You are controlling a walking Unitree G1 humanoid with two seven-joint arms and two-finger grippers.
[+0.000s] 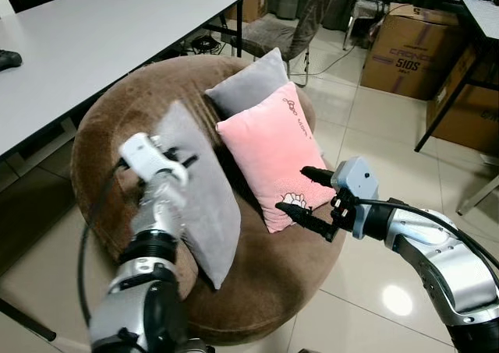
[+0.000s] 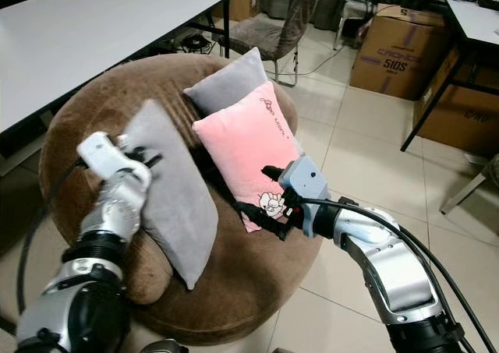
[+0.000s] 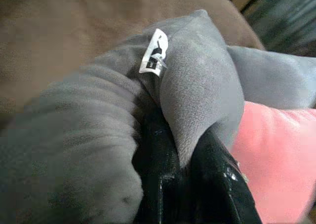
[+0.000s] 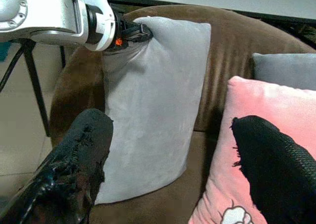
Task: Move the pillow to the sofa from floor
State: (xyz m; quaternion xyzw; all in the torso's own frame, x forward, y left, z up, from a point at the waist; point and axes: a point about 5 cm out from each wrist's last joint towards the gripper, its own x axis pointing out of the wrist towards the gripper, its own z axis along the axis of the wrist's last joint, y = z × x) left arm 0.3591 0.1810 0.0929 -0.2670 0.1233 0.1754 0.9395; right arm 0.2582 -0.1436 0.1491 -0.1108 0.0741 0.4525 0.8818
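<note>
Left tool clenches plush grey pillow on round brown sofa.

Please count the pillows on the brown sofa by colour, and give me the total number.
Grey pillows: 2, one pinched at its top edge by the left gripper, namely the front grey pillow, and the back grey pillow behind the pink one.
Pink pillows: 1, the pink pillow, beside the open right gripper.
Total: 3 pillows on the brown sofa.

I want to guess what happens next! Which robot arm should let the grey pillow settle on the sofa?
Left. Its gripper is shut on the grey pillow's top corner; the right gripper hangs open by the pink pillow.
</note>
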